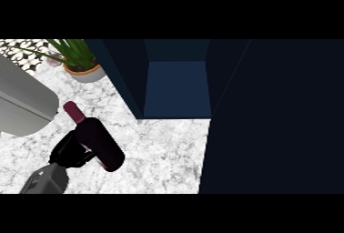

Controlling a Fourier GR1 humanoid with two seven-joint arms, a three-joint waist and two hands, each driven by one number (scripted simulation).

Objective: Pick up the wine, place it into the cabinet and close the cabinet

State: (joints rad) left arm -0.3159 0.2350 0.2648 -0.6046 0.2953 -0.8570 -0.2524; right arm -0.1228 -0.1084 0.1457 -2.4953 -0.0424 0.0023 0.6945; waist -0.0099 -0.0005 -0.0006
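Fingers (80, 152) of left hand (66, 154) curled round wine bottle (99, 140), open cabinet (176, 86) just beyond, counter (164, 143) between

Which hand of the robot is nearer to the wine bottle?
Left. The left hand is at the wine bottle, on the view's left side of it, fingers curled on it; the right hand is not in view.

At the near left of the white marble counter (161, 154), we find the dark red glass wine bottle (95, 138) in our black left hand (69, 152). The open dark blue cabinet (178, 86) stands to its far right, and the green potted plant (80, 61) sits at the far left.
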